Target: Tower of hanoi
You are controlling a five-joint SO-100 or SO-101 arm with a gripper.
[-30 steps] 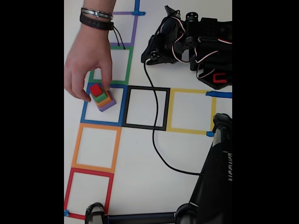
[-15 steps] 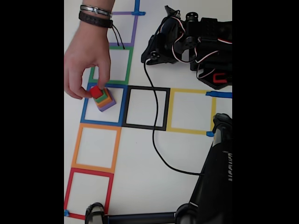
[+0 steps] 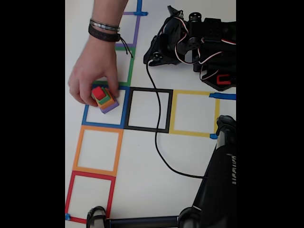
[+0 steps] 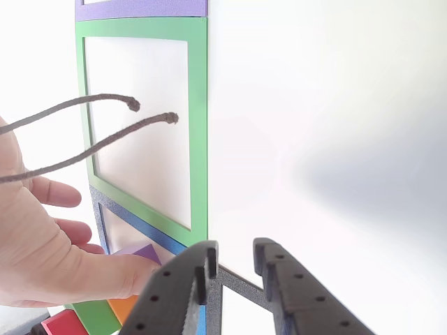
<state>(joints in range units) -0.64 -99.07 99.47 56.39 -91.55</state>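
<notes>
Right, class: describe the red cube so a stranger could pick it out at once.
In the fixed view, find the blue tape square, left of the black one. A person's hand steadies a stack of cubes there. The red cube is the smallest, on top, above the green cube.

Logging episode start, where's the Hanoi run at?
Done: the four cubes stand stacked, red cube on top, in the blue tape square. In hand: a person's hand is touching the stack. Left: every move; the gripper is open, holding nothing.

Hobby robotics bench — taped squares (image 3: 99,149)
</notes>
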